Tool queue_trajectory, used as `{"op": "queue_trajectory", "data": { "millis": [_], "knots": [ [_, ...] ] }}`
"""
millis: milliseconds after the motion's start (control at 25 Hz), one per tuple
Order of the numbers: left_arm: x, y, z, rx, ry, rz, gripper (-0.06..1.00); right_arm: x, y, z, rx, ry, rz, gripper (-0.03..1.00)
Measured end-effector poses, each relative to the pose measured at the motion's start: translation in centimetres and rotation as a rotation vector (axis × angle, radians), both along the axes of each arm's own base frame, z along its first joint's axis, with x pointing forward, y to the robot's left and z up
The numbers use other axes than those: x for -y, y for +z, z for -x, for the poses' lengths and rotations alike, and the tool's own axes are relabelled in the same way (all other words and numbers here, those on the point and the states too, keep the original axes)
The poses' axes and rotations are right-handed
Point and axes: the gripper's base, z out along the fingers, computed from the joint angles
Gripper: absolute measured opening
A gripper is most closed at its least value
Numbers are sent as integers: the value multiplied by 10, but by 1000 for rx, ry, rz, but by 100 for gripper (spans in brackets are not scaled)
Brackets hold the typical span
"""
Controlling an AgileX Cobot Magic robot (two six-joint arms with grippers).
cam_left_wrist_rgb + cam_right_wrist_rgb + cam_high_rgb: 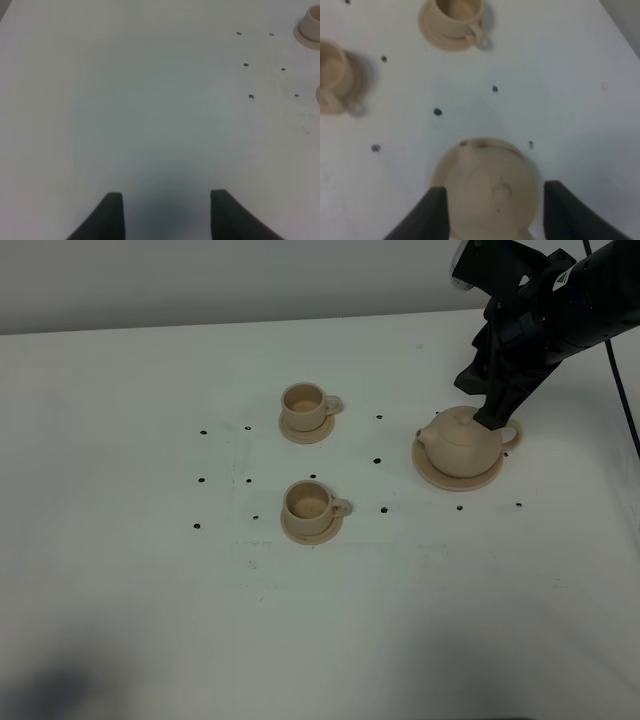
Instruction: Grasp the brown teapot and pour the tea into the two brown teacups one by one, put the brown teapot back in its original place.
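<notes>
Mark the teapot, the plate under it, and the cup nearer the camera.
brown teapot [462,445], exterior high view, on its body.
large saucer plate [455,483], exterior high view, on its front rim.
nearer teacup [308,504], exterior high view, inside its bowl.

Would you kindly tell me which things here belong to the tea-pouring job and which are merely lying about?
Job: brown teapot, its large saucer, far teacup, near teacup, right gripper open over the teapot.
Lying about: only small black dots on the table.

Wide bare table [120,590] lies left and in front; the far cup [305,403], near cup [308,505] and teapot [460,443] block the middle and right.
</notes>
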Motion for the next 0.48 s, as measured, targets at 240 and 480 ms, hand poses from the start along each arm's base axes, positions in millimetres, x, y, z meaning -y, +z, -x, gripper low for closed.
{"op": "queue_trajectory", "data": {
  "millis": [240, 480],
  "knots": [
    [0, 0, 0, 0, 0, -1, 43, 1, -12, -5, -3, 57, 68, 42],
    [0, 0, 0, 0, 0, -1, 43, 1, -24, -4, -47, 164, 141, 42]
  ]
}}
